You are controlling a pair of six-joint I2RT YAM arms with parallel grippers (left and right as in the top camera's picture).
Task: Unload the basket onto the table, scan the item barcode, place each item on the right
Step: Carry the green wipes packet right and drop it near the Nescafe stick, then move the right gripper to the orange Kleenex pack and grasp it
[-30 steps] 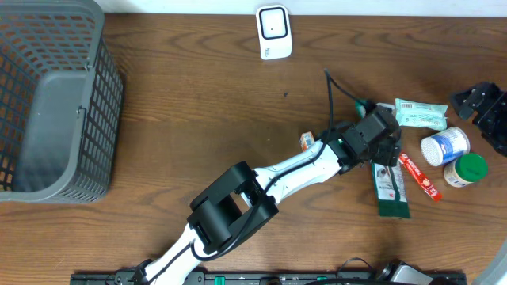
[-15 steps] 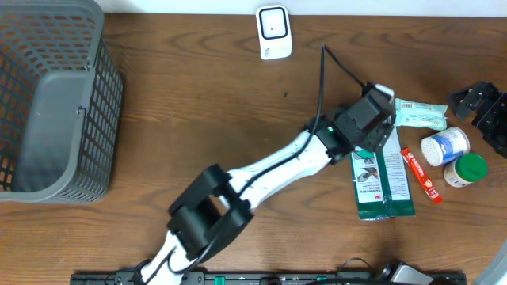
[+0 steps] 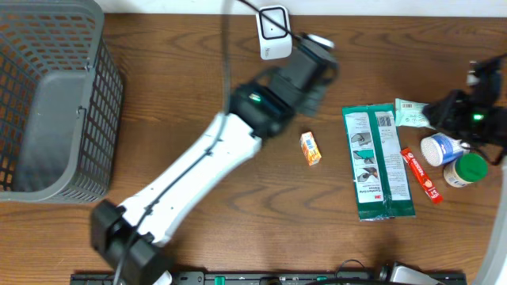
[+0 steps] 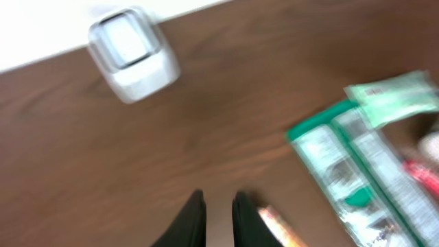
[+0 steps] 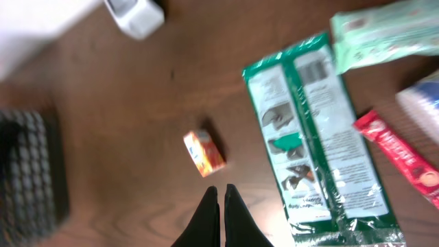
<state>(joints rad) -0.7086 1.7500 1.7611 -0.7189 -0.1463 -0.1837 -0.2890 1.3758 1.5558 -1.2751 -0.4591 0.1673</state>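
The item, a green flat package (image 3: 378, 162), lies on the table with its barcode (image 3: 385, 120) facing up; it also shows in the left wrist view (image 4: 350, 171) and the right wrist view (image 5: 312, 130). The white scanner (image 3: 273, 32) stands at the far edge. My left gripper (image 3: 315, 55) hovers just right of the scanner, blurred, its jaws nearly together with nothing between them (image 4: 218, 199). Over the items at the right edge is my right gripper (image 3: 459, 109), shut and empty (image 5: 221, 192). Neither gripper touches the package.
A small orange box (image 3: 310, 148) lies left of the package. A mint packet (image 3: 416, 115), a red tube (image 3: 420, 176), a white-blue jar (image 3: 444, 148) and a green-lidded jar (image 3: 467, 169) crowd the right side. A grey basket (image 3: 55, 103) fills the far left.
The left gripper let go of the green package, which now lies flat, and swung up-left toward the scanner. The right arm came in from the right edge. Both grippers closed.
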